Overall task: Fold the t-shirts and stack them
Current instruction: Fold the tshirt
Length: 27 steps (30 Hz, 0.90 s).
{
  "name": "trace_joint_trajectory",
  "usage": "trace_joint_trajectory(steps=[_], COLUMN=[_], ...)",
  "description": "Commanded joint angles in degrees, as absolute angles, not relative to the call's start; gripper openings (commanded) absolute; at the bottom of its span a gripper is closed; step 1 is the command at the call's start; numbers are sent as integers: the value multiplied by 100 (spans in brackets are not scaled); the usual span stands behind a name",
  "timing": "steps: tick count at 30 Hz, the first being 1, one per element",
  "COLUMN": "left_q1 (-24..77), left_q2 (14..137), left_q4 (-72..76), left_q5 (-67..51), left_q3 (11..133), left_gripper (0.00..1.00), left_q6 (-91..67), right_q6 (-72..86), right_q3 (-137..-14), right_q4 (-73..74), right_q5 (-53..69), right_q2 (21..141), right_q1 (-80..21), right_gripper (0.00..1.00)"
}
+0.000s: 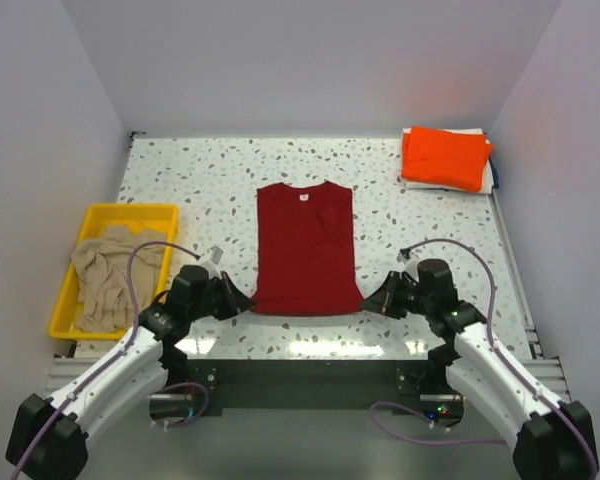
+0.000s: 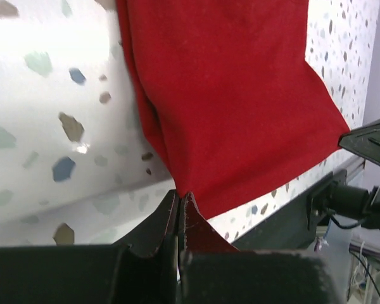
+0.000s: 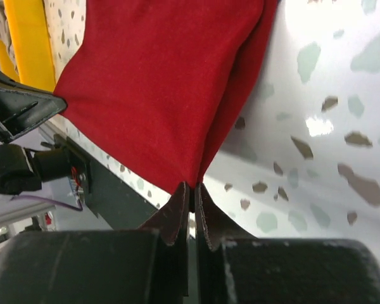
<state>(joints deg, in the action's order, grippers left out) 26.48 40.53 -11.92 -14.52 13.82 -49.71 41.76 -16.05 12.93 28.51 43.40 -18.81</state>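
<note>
The dark red t-shirt [image 1: 305,245] lies flat in the table's middle, sleeves folded in, its white neck label at the far end. My left gripper [image 1: 248,302] is shut on its near left hem corner [image 2: 177,183]. My right gripper [image 1: 366,302] is shut on its near right hem corner [image 3: 191,177]. The cloth rises a little into both pinches. The bright orange t-shirt [image 1: 445,157] lies folded at the far right. The beige t-shirt [image 1: 110,275] lies crumpled in the yellow tray [image 1: 130,213].
The yellow tray stands at the table's left edge. The orange shirt rests on white cloth or paper [image 1: 488,175]. The table's near edge [image 1: 300,350] lies just behind both grippers. White walls close in the far and side edges.
</note>
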Motion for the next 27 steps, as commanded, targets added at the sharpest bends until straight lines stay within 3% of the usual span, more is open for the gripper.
trace_joint_trajectory(steps=[1,8,19,27], left_q1=[3049,3313,3296,2743], left_q2=[3525,3006,4710,6274], left_q4=[-1915,-2443,-1969,-1618], left_q5=[-1135,-809,-501,-869], left_q3=[1239,1572,3338,4569], left_gripper=[0,0,0,0], left_q6=[-5326,-5669,-5379,-5168], right_q6=[4061,4069,3990,3973], right_q3=[-1503,-1792,-3258,-4560], right_q4=[2642,3384,2577,2075], right_q5=[2821,2716,2338,2189], right_q2=[3570,2698,4480,6238], right_q1=[-1872,-1872,-1872,-1846], right_gripper=[0,0,0,0])
